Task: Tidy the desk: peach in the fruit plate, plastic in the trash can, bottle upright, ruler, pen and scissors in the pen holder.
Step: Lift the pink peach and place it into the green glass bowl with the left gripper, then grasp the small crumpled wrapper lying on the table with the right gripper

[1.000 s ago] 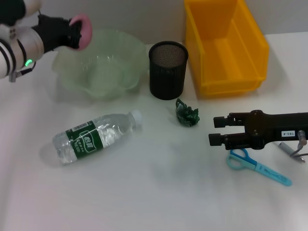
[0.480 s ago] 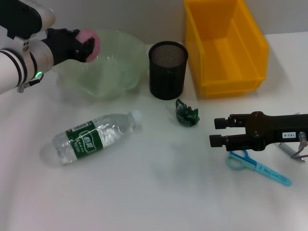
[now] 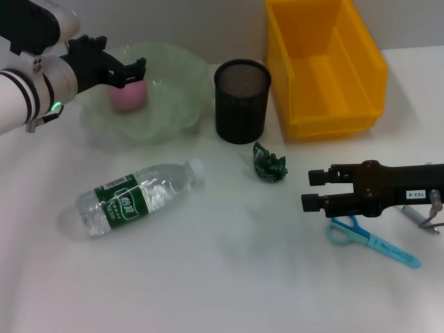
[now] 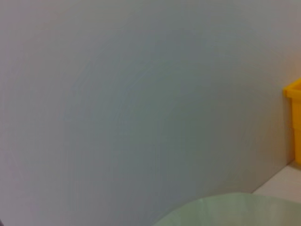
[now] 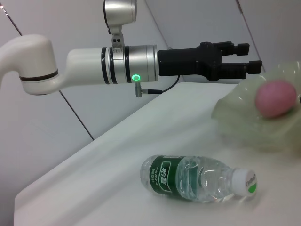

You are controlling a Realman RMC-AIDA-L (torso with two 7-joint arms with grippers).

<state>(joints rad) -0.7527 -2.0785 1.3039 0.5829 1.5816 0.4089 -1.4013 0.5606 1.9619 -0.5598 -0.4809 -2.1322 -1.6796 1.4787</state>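
Your left gripper (image 3: pixel 128 64) hangs with jaws apart just above the peach (image 3: pixel 128 95), which sits free in the fruit plate (image 3: pixel 182 76). White table (image 3: pixel 229 277) below, plain grey wall (image 4: pixel 141 94) behind.

A white counter (image 3: pixel 229 277) carried a plate (image 3: pixel 173 104), holder (image 3: pixel 241 100), bin (image 3: pixel 326 66), bottle (image 3: pixel 135 196), plastic (image 3: pixel 270 164) and scissors (image 3: pixel 374 240).

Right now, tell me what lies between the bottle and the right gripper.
Head view: the crumpled green plastic sits between the bottle and the right gripper; otherwise bare desk.
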